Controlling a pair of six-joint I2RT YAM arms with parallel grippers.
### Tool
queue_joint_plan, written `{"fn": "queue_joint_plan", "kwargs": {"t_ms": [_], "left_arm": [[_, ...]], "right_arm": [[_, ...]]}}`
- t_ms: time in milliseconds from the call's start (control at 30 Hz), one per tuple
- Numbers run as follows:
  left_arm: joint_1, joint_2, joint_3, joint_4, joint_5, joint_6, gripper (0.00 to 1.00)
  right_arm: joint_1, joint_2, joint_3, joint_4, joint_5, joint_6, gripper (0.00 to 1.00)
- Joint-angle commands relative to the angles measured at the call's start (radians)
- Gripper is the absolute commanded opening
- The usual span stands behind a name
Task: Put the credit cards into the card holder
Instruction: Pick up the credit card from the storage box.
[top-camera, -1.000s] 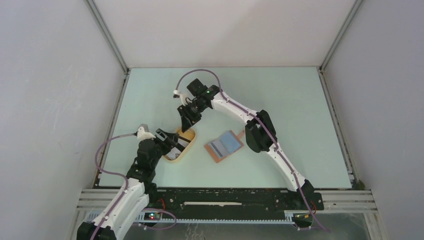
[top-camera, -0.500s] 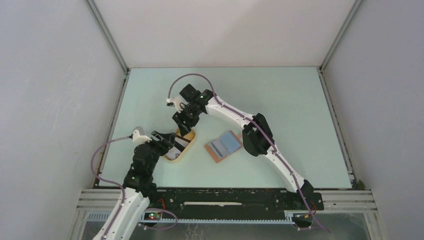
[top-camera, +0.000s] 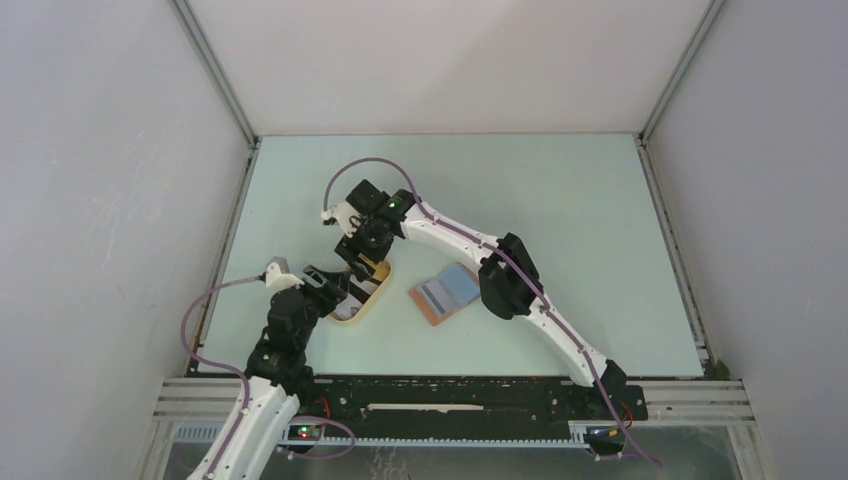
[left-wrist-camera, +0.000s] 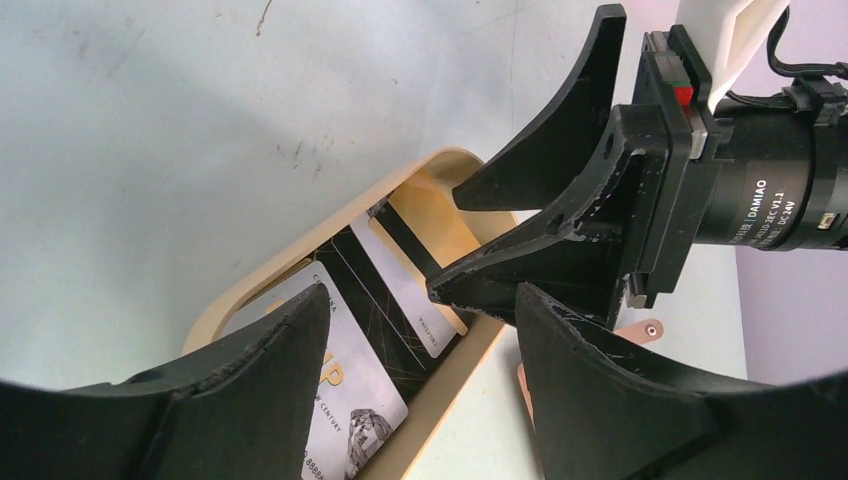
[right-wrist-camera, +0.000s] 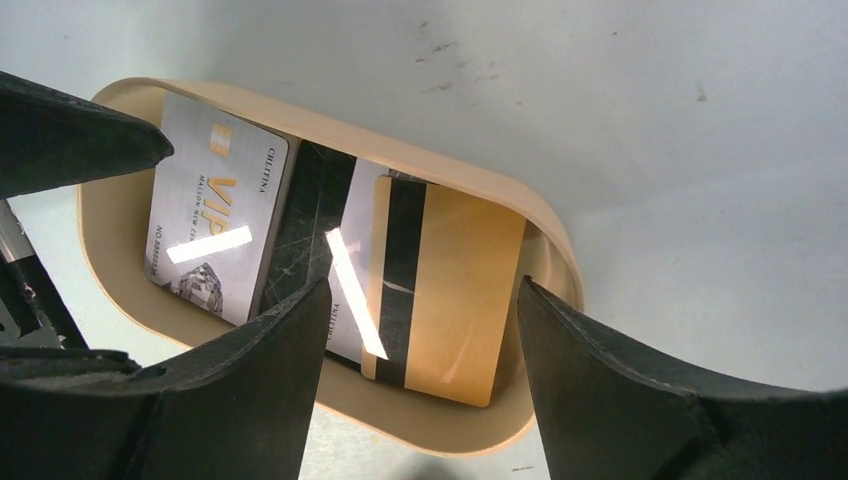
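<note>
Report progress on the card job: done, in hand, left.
Done: the card holder lies open beside the tray. In hand: nothing; the left gripper and right gripper hang open over the tray. Left: at least three credit cards lie in the tray, none lifted yet.

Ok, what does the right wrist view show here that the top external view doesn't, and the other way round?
Only the right wrist view tells the cards apart: a silver VIP card, a black card and a gold card with a dark stripe, overlapping inside the tan oval tray. Only the top external view shows the card holder, lying open on the table to the right of the tray. Both show the tray with cards in it and the right tool open above it, holding nothing.
</note>
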Motion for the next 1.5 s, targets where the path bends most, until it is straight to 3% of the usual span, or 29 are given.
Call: {"fn": "queue_joint_plan", "kwargs": {"t_ms": [0,667,1000,1300,1467], "left_arm": [[0.009,0.002,-0.002,0.004,-0.017,0.020,0.73],[0.009,0.003,-0.005,0.008,-0.013,0.020,0.73],[0.009,0.000,-0.005,0.008,-0.013,0.020,0.73],[0.009,-0.005,-0.006,0.008,-0.010,0.020,0.73],[0.009,-0.007,-0.008,0.009,-0.011,0.019,0.73]], "right_arm": [[-0.002,0.024,0.032,0.013,0.049,-0.013,0.78],[0.005,0.055,0.000,0.022,0.110,-0.021,0.76],[0.005,0.014,-0.009,0.028,0.094,-0.018,0.53],[-0.004,-0.019,-0.008,0.017,0.025,-0.004,0.44],[-0.018,-0.029,-0.005,0.009,-0.045,0.017,0.32]]}}
